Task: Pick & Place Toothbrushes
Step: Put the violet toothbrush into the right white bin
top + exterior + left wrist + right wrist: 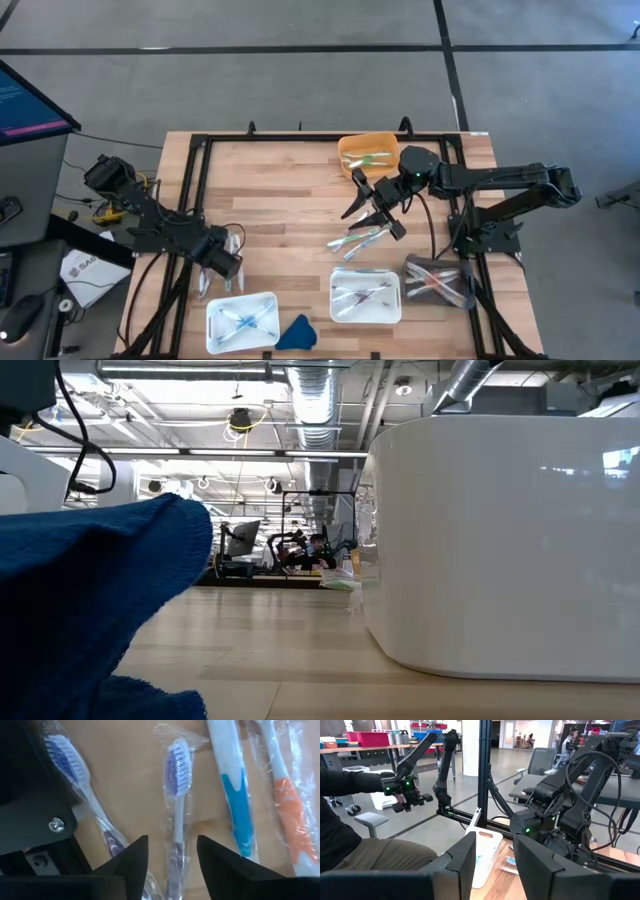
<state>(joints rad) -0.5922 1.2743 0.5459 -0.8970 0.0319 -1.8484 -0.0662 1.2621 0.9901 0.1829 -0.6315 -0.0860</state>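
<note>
The left gripper [172,862] hung low over the desk [290,190], fingers parted and empty, straddling a wrapped purple toothbrush [176,805] among the loose toothbrushes [222,262], probably lining up a pick. The right gripper [375,208] hovered above another cluster [358,238], fingers part-open, empty.

Blue cloth [296,332] lies between two white trays [241,322].

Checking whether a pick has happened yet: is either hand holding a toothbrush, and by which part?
Neither. The left hand is open over a wrapped purple toothbrush lying on the table; the right hand is open and empty.
</note>
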